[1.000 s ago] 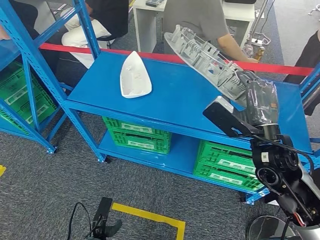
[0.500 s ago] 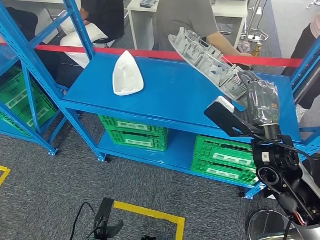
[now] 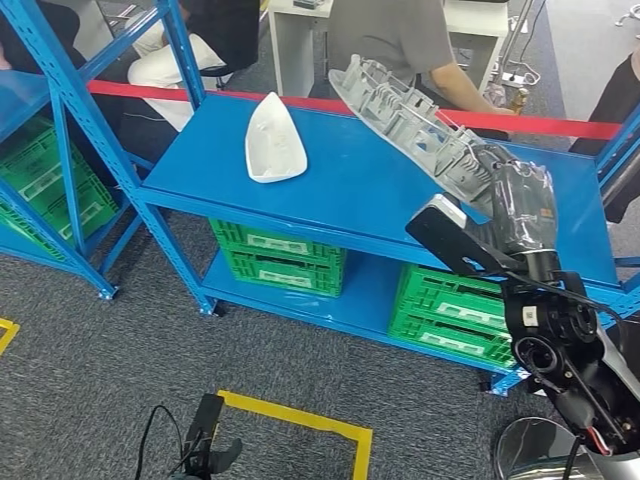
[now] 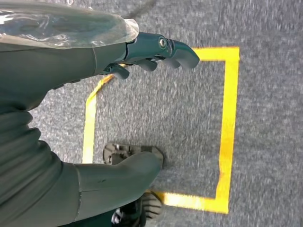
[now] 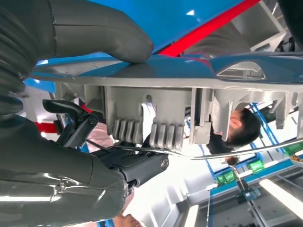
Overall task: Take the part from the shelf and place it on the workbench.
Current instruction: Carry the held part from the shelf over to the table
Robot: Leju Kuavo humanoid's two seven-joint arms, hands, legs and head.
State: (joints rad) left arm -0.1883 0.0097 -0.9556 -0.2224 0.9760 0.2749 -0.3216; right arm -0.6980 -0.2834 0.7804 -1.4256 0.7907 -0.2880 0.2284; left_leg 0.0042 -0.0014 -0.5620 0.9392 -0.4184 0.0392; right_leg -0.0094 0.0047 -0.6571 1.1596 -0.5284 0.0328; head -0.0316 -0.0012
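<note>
Right hand [image 3: 521, 205] grips long grey ribbed part [image 3: 407, 125], raised above blue shelf [image 3: 362, 190], at 2 o'clock from white cover [image 3: 275, 142]. Left hand [image 4: 107, 61] empty, fingers apart. Crate labels [image 3: 275, 248] illegible.

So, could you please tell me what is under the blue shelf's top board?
Four green crates sit on the lower board under the top board. Their insides are hidden.

Blue shelf [image 3: 362, 190]: white shell-shaped part [image 3: 275, 150] lies on its top deck, left of middle. Green crates [image 3: 279, 258] sit on its lower deck.
</note>
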